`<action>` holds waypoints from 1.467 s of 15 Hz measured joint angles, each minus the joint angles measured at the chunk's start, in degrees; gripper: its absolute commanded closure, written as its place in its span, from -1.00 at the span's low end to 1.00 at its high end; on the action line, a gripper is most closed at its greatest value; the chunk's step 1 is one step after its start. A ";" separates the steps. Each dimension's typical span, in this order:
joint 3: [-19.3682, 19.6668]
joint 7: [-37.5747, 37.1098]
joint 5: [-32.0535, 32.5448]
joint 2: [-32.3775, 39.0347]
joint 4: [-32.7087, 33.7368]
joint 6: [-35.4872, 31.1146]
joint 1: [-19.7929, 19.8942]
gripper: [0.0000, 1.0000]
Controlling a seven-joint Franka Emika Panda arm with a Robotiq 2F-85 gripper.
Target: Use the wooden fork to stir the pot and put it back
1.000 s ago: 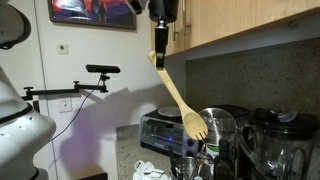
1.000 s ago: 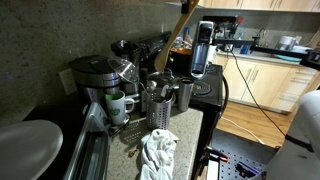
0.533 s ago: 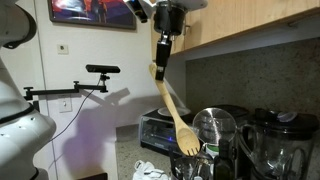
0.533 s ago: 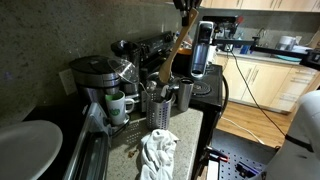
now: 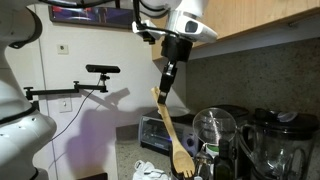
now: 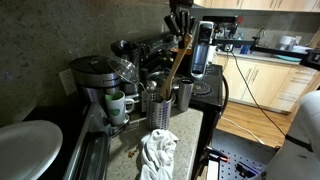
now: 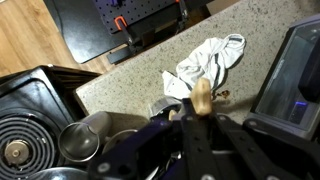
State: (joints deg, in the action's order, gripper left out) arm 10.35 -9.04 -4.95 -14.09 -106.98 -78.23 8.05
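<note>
The wooden fork is long and light tan. It hangs head down in my gripper, which is shut on the top of its handle. Its oval head is level with the rim of the metal utensil cup on the counter. In an exterior view the fork slants down from my gripper into the metal cup. In the wrist view the handle end sticks out between my dark fingers. I cannot make out the pot for certain.
A second metal cup stands beside the first. A crumpled white cloth lies on the counter in front. A coffee machine with a mug stands close by. Black blender jars and a stove burner are also near.
My gripper has come down with the fork. The fork's head has dropped to the rim of the metal cup.
</note>
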 measured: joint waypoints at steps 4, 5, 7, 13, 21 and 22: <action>0.10 0.00 -1.42 0.16 -4.63 -5.56 0.65 0.89; 0.16 0.05 -1.73 0.24 -5.63 -6.41 0.75 0.89; 0.28 0.24 -2.42 0.46 -7.61 -7.80 1.06 0.89; 1.12 0.97 -2.84 0.63 -12.72 -11.53 1.70 0.89; 1.54 0.92 -3.16 2.66 -17.48 -18.65 2.74 0.02; 1.54 0.90 -3.16 2.98 -17.54 -19.11 2.85 -0.11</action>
State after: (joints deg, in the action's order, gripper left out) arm 11.89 -8.14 -8.11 -11.10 -124.52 -97.34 10.90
